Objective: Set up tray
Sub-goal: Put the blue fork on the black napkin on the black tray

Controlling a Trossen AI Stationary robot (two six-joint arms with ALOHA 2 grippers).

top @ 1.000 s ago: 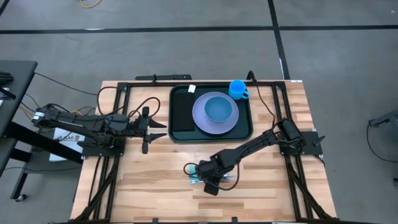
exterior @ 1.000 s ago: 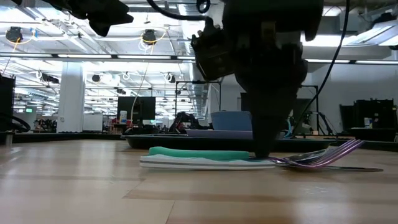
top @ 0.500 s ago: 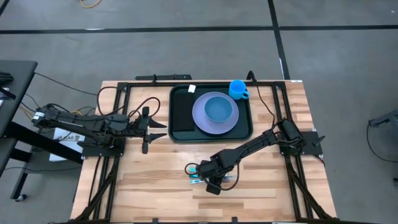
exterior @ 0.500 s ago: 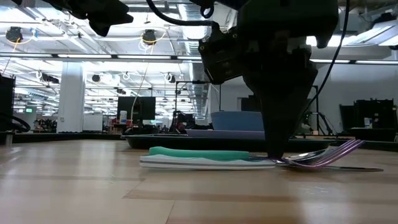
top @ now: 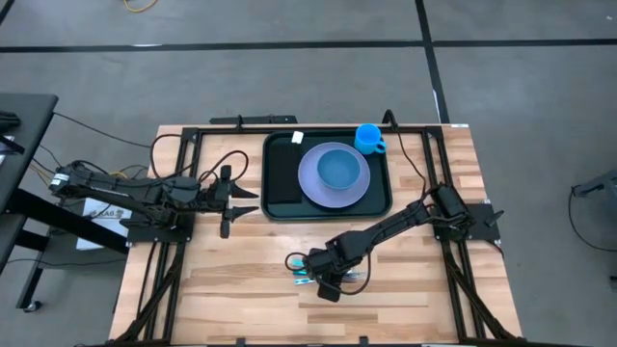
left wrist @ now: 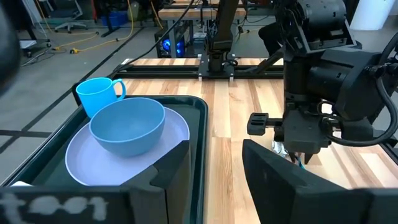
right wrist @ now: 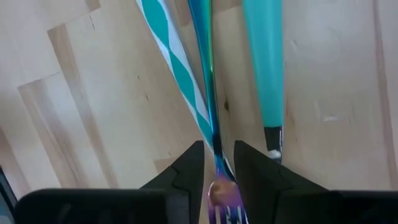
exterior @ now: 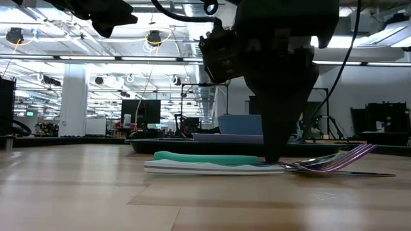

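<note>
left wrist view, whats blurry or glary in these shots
Left wrist view: the left claw sits close and soft, with a smeared pale label at the corner, while the blue bowl is sharp. Low view: ceiling lights glare and the right claw is a dark silhouette. Right wrist view: the iridescent fork shows a rainbow sheen.

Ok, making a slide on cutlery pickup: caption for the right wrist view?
Right tool straddling an iridescent fork on the wooden table, beside teal-handled utensils.
</note>
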